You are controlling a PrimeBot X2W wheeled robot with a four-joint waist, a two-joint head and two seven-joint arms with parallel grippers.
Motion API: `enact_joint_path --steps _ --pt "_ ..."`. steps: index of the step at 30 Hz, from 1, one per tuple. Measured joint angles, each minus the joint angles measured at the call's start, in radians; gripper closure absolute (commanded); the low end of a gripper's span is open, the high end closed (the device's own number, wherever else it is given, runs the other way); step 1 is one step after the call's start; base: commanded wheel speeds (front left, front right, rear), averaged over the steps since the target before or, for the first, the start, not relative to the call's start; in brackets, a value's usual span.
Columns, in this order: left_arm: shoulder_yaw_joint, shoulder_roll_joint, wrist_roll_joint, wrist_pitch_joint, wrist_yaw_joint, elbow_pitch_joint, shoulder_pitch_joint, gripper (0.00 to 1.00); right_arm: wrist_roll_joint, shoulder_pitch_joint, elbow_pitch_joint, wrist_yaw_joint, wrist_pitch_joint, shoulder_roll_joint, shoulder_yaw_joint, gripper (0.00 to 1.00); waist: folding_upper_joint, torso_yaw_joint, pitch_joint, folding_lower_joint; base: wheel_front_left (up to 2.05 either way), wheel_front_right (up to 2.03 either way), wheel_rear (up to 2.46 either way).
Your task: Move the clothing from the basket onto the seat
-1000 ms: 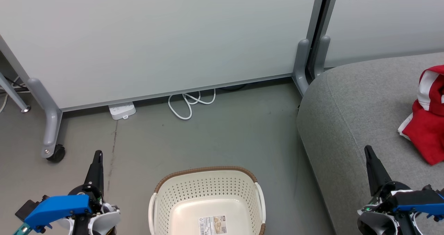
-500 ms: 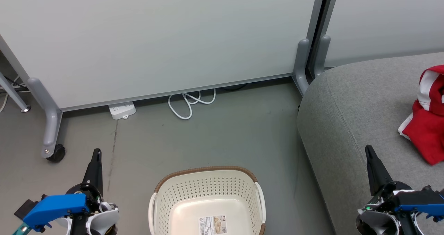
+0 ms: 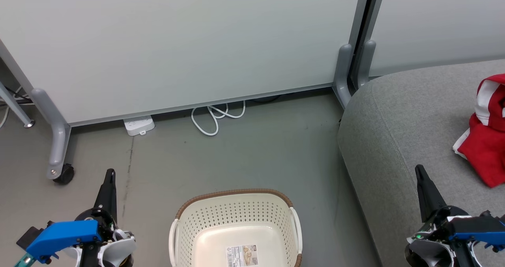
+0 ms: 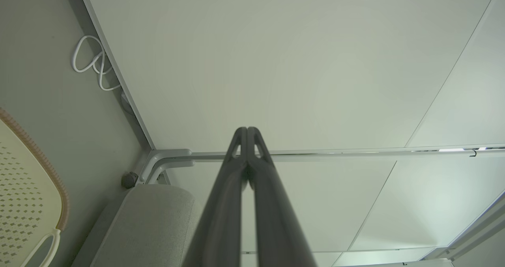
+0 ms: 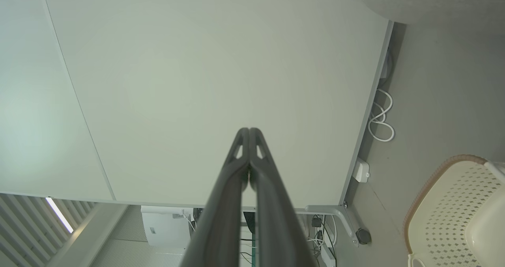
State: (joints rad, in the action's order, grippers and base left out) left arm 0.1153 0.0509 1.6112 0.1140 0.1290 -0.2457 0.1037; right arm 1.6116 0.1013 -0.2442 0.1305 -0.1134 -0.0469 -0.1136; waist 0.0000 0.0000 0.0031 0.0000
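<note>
Left gripper (image 3: 111, 179) and right gripper (image 3: 420, 177) low at either side, fingers pressed together, holding nothing; basket (image 3: 232, 192) on floor (image 3: 256, 152) between them, visible inside bare but for label (image 3: 242, 255); seat (image 3: 398, 117) at right; clothing (image 3: 486, 148), crumpled red heap with white trim, lies on seat, far right. Judgement: transfer looks finished; next move calls only for check of basket's cut-off near end.

No legible text anywhere, white printed label (image 3: 242, 256) lying flat on the inside floor of the basket (image 3: 236, 213), dark lines of print and a small brownish picture on it, too small to read
</note>
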Motion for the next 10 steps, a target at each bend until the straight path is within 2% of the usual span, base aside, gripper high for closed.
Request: enact_joint_path --steps 10 --pt "0.000 0.000 0.000 0.000 0.000 0.000 0.000 1.00 0.000 0.000 0.000 0.000 0.000 0.000 0.000 1.00 0.0000 0.000 0.000 0.0000 0.00 0.00 0.00"
